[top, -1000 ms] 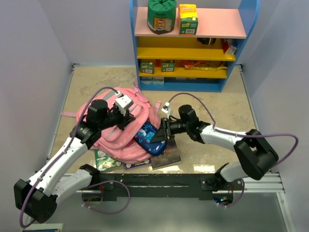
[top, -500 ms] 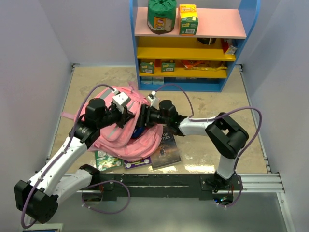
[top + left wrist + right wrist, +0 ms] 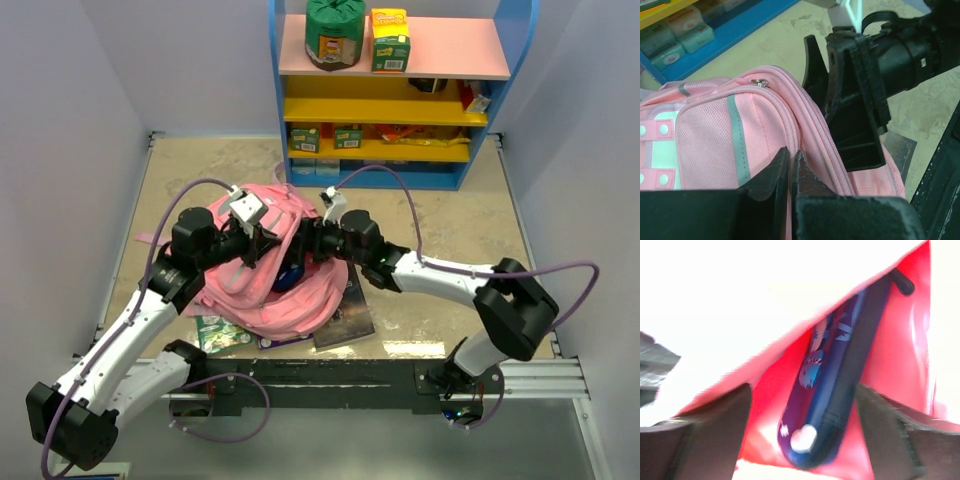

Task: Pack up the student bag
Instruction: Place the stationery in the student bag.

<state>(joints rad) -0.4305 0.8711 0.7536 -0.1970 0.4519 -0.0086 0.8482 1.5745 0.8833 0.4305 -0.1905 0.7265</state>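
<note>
The pink student bag (image 3: 262, 298) lies at the table's middle left; it fills the left wrist view (image 3: 705, 130). My left gripper (image 3: 262, 243) is shut on a fold of its fabric by the zip (image 3: 791, 156) and holds the opening up. My right gripper (image 3: 303, 243) reaches into that opening from the right; its black body shows in the left wrist view (image 3: 855, 100). In the right wrist view the gripper (image 3: 802, 390) is open inside the bag's red lining. The dark-blue pencil case (image 3: 837, 380) lies between the fingers; a bit of it shows from above (image 3: 288, 272).
A dark book (image 3: 352, 312), a purple booklet (image 3: 285, 341) and a green booklet (image 3: 214, 334) lie partly under the bag's near edge. A blue shelf unit (image 3: 390, 178) with boxes stands at the back. Grey walls close in both sides.
My right gripper has carried the pencil case left, from outside the bag into its opening. My left gripper has kept holding the bag's top edge in place.
</note>
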